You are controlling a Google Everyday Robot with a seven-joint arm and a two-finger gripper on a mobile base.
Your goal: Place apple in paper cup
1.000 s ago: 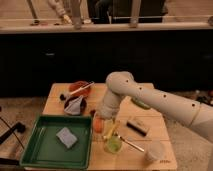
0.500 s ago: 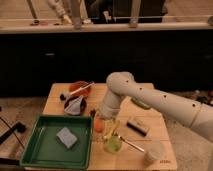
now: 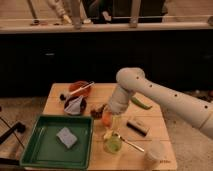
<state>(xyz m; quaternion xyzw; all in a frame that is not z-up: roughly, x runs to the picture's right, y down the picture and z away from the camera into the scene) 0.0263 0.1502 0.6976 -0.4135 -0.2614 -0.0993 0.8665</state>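
Observation:
The apple (image 3: 106, 119) is a small orange-red fruit near the middle of the wooden table (image 3: 155, 120). It sits right at the end of my gripper (image 3: 109, 119), which reaches down from the white arm (image 3: 150, 92) coming in from the right. I cannot tell whether the apple rests on the table or is lifted. The pale paper cup (image 3: 154, 152) stands upright at the table's front right corner, well to the right of and nearer than the gripper.
A yellow-green cup with a spoon (image 3: 113, 143) stands just in front of the gripper. A green tray (image 3: 45, 150) holding a grey sponge (image 3: 66, 136) lies front left. An orange-red bowl (image 3: 79, 89), a dark bowl (image 3: 75, 105), a black block (image 3: 136, 126) and a green vegetable (image 3: 142, 104) lie around.
The gripper end of the arm has shifted slightly to the right, with the apple staying by it. Nothing else has moved.

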